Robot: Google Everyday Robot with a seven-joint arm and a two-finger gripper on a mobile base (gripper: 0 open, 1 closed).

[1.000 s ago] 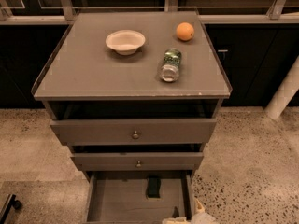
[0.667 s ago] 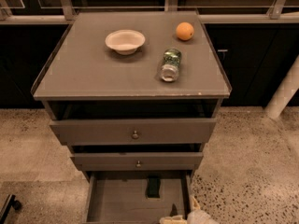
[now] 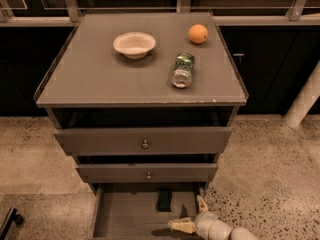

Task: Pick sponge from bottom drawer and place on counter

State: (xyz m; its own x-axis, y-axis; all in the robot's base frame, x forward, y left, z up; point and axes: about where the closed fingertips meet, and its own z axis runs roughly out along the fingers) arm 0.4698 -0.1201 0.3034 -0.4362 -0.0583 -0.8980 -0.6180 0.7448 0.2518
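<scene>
Lying dark and rectangular on the plain grey floor of the open bottom drawer (image 3: 125, 215), the sponge (image 3: 164, 200) sits toward the back. The gripper (image 3: 189, 215) hovers just to its right at the drawer's front, pale fingers spread wide, holding nothing. On the matte grey counter (image 3: 95, 76) are a shallow white bowl (image 3: 134, 44), a round orange (image 3: 198, 33) and a green and silver can on its side.

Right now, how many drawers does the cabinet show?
3. The top drawer and the middle drawer have knobs. The bottom drawer is pulled out, with the sponge inside. The tool hangs open at its front right.
</scene>
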